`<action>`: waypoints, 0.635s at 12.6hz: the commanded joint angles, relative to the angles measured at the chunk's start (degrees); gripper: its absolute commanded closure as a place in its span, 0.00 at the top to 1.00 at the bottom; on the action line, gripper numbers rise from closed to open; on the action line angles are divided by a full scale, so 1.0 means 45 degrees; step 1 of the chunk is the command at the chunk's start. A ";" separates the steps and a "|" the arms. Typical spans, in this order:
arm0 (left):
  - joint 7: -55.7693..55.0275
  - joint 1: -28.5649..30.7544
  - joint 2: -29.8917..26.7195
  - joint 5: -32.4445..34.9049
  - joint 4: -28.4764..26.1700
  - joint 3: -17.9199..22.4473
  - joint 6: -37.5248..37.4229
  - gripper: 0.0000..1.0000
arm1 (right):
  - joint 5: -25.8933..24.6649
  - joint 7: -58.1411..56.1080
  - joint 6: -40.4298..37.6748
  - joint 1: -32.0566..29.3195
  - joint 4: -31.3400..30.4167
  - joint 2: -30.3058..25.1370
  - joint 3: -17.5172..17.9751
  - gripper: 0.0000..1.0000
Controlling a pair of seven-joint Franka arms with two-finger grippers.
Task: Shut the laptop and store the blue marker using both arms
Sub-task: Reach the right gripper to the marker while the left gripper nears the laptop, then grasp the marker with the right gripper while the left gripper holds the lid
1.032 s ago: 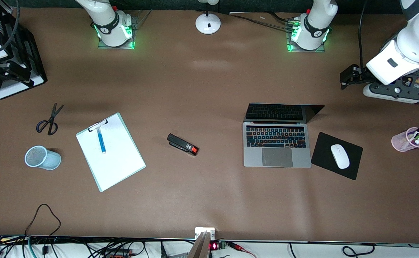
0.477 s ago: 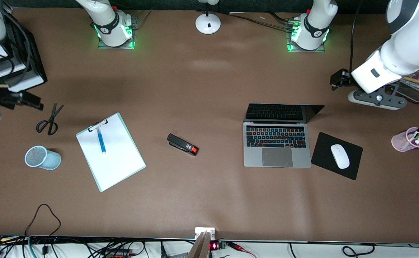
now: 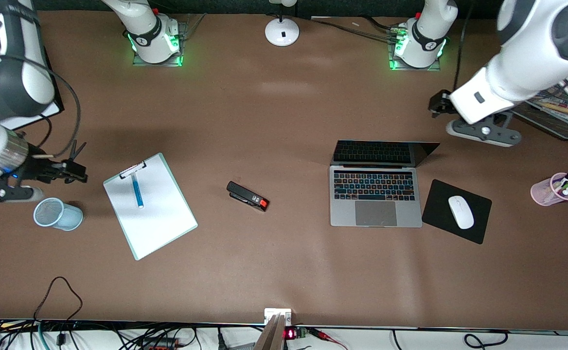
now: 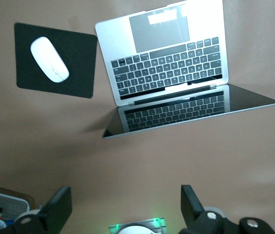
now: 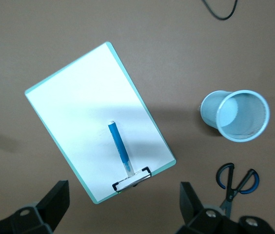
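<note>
Hovering above bare table near the corner at the left arm's end, on the robots' side, the left gripper (image 3: 434,103) has its fingers spread wide and holds nothing; it is still high up and well away from the lid's top edge. The laptop (image 3: 375,194) sits open toward that end of the table, its dark screen tilted back toward the robots, with a mouse pad (image 3: 456,211) and white mouse (image 3: 460,212) just beside it. A pink cup (image 3: 551,190) of pens stands near the table's edge at that end.

At the right arm's end, the right gripper (image 3: 72,170) hangs over the scissors (image 5: 237,183), fingers also spread and empty (the wrist view shows both black fingers well apart). The blue marker (image 3: 137,190) lies on the white clipboard (image 3: 162,218), its white end tucked near the clip. A light-blue mesh cup (image 3: 58,213) stands upright beside the clipboard, nearer the front camera than the scissors. A black stapler (image 3: 247,196) rests between clipboard and laptop.

Both arms appear to be at the approach step; nothing is grasped or closed yet. Next, the left gripper likely needs to get above the lid's top edge and push it down toward the keys, while the right needs to come over the marker, line its fingers across the barrel, and descend. The thin marker lying flat on the board may call for a careful, low pinch.
</note>
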 commanded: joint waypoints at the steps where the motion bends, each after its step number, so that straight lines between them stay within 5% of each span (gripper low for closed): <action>1: -0.1178 0.0037 -0.0001 -0.0105 -0.0702 -0.0760 0.0281 0.94 | 0.0163 -0.0337 0.0118 0.0092 0.0294 0.1053 0.0017 1.00; 4: -0.1885 0.0057 -0.0799 -0.0202 -0.2904 -0.1563 0.2094 0.85 | 0.0104 -0.1450 0.0895 0.0249 0.0294 0.2070 0.0018 1.00; 8: -0.1865 0.0116 -0.1056 -0.0866 -0.4453 -0.1662 0.2296 0.28 | 0.0104 -0.1706 0.1992 0.0638 0.0313 0.3321 0.0018 1.00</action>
